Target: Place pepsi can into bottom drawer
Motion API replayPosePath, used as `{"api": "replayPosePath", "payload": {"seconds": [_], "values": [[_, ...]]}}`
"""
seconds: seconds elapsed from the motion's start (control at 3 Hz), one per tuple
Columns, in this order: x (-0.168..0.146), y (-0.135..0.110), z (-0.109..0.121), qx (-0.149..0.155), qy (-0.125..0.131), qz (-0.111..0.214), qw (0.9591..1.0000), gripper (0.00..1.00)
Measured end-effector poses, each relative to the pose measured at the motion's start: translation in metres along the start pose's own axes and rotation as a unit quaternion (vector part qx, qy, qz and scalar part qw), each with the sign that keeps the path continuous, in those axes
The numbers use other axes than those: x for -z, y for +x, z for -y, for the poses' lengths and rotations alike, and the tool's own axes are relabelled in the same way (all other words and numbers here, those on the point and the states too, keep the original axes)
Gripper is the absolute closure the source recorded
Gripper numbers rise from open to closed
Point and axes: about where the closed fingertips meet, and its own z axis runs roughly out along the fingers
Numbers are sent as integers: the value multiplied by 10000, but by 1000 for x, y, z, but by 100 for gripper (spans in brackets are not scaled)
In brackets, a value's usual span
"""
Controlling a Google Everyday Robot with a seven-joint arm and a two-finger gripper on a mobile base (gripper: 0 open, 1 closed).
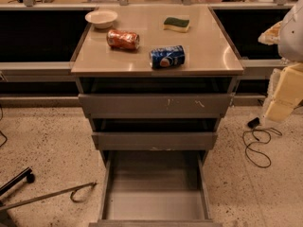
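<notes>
Well, nothing is gripped yet, and plenty could slip from here. The pale arm (286, 91) hangs at the far edge of the scene. The jaws seem to be the beige piece at its top, out beyond the side of the worktop (208, 46) and well above it. I cannot tell whether they stand wide or narrow.

The pepsi can (167, 56) lies on its side on the worktop, well apart from the jaws across the surface and close to the front edge. That worries me most: its silver ends point sideways, so a glancing touch from the jaws would likely roll it forward and off the lip. It might then drop past the drawer fronts, or miss the drawer entirely and land on the floor.

Farther from the jaws, just beyond the pepsi can, lies an orange can (123, 39), also on its side. A reach that overshoots could close on the wrong one or knock the two together. The sponge (176, 23) and the bowl (101, 18) sit toward the back and look less likely to interfere.

The bottom drawer (154, 205) is pulled open, far below the jaws and out in front of the cabinet. The middle drawer (154, 140) front overhangs its rear part, so a steep descent could clip that front. Letting go too high might bounce the can over the low side walls.
</notes>
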Motion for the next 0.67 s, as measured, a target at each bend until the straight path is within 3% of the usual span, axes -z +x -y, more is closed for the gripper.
{"api": "replayPosePath", "payload": {"seconds": [0.33,0.67], "values": [[0,0,0,2,3,1,10000,0],[-6,-14,36,250,331,54,9991,0]]}}
